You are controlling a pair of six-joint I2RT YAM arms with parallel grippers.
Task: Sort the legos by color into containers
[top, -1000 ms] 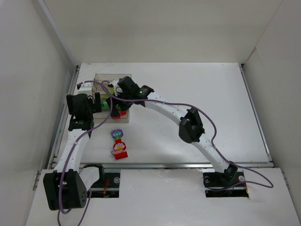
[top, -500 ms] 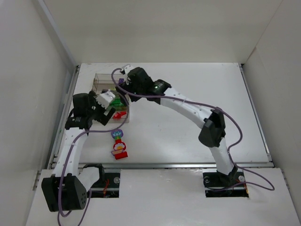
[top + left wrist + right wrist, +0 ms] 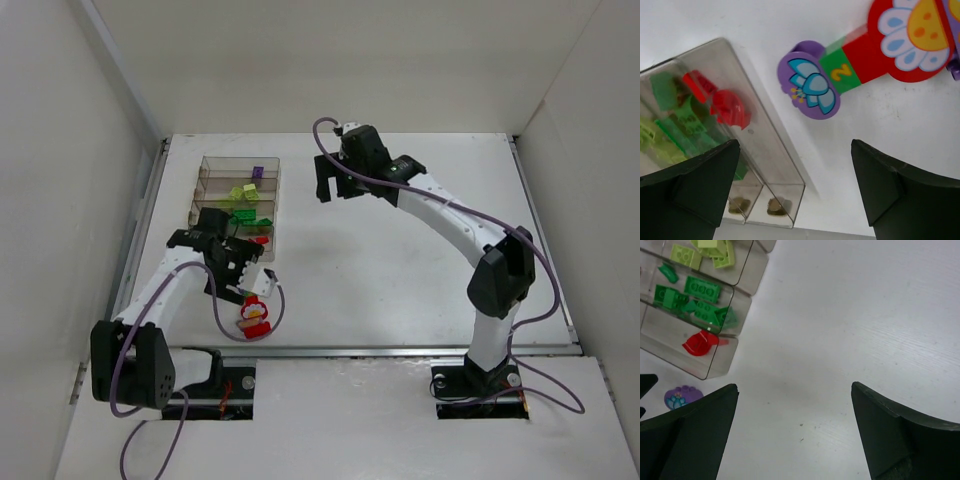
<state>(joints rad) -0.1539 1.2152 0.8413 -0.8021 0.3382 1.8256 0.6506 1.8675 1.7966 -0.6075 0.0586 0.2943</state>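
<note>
The last piece outside the tray [image 3: 770,135] is the flower-topped stack [image 3: 860,57], lying flat on the desk [image 3: 400,270] at about 7 o'clock in the overhead view, just off the tray's near corner. The left claw [image 3: 243,283] hovers over it, released, with nothing between its jaws. In its own camera the stack sits up at 1 o'clock from the gap and the tray wall at 9 o'clock.

To take it well, I would shift the claw toward 1 o'clock until the narrow green-and-red stem lies between the jaws. The jaws should cross the stem, not the wide flower heads. Then come straight down to the desk and clench, keeping off the tray wall. Its colours are mixed; the end compartment with the red brick [image 3: 730,107] looks the likeliest home.

A second ago both arms crowded over the tray. Since then the left claw has dropped toward 4 or 5 o'clock onto the stack. The right claw [image 3: 794,387], released and carrying nothing, has drawn off toward 2 o'clock, leaving the green bricks [image 3: 702,289] uncovered.
</note>
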